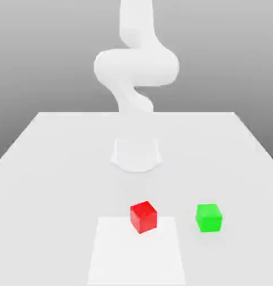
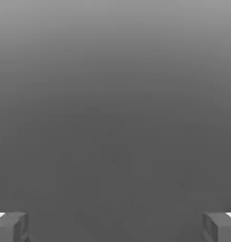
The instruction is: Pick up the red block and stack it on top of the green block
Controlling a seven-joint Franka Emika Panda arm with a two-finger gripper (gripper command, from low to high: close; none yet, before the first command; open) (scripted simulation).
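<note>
Currently the red block, a small glossy cube, sits on the white table, at the far edge of a paler square patch. Well apart, toward the exterior view's right, rests the matching green block. Gripper fingers stand spread wide, seemingly holding nothing.

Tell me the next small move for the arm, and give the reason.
Probably bring the end effector down over the red block. Its fingers stand wide apart with nothing between them, so nothing is grasped yet. The red block sits on the table, apart from the green block on the exterior view's right, with no stack made.
</note>
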